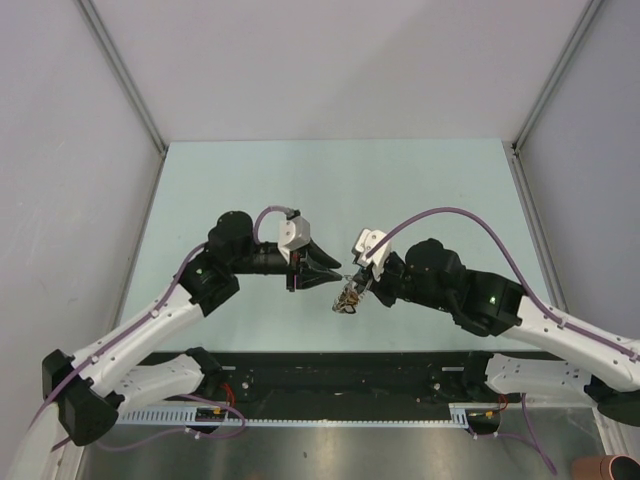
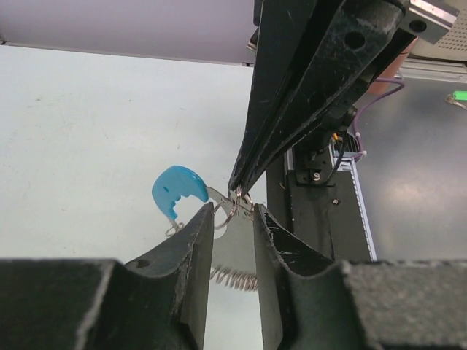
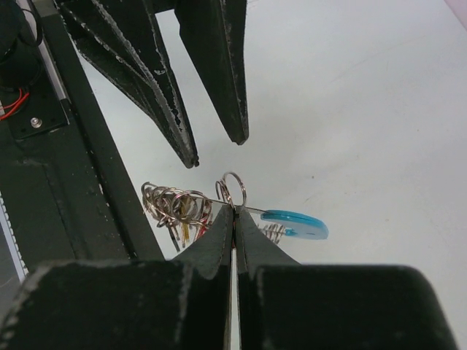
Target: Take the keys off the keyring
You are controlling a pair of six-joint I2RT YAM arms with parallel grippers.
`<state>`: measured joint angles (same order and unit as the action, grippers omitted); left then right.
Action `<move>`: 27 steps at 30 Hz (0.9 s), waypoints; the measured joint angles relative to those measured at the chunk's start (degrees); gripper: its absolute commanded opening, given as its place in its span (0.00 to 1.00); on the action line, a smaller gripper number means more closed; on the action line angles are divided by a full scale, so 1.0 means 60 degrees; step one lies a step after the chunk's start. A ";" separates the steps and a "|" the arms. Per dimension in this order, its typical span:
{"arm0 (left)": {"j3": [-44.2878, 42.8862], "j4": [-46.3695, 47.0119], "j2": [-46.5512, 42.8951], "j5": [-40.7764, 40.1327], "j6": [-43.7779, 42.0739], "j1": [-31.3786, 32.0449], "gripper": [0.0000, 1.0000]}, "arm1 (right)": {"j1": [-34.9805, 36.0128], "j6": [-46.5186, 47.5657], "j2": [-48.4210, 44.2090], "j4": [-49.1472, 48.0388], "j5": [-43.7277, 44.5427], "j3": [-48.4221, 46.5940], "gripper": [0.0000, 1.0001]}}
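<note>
Pale green worktop (image 1: 250,180) below: right fingers (image 3: 226,222), pressed together, pinch the keyring (image 3: 235,182); left fingers (image 2: 198,232) stand spread just short of it. Likely next: grip the keys (image 3: 184,227), slide them free.

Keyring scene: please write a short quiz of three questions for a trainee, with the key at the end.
1. True or false: the right gripper is shut on a ring of the keyring.
2. What colour is the flat tag hanging on the keyring? A red, B light blue, C green.
3. Fill in: the left gripper is ___ (open or shut).
Key: 1 true; 2 B; 3 open.
</note>
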<state>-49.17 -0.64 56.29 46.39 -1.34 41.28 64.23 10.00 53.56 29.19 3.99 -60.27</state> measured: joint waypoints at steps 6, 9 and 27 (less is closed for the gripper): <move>0.0000 0.0270 0.0328 0.0062 0.0233 0.0135 0.30 | 0.0007 0.0004 0.0109 0.0069 -0.0058 0.0000 0.00; -0.0007 0.0138 0.0506 0.0047 0.0211 0.0266 0.29 | 0.0011 0.0004 0.0146 0.0066 -0.0058 0.0000 0.00; -0.0029 -0.0393 0.0780 -0.0157 -0.0036 0.0423 0.00 | -0.0011 -0.0051 0.0463 -0.0022 -0.0262 -0.0004 0.00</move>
<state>-49.34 -3.01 60.97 45.45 -1.56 43.81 64.16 9.69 56.34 29.06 2.42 -60.29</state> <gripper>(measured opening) 0.017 0.009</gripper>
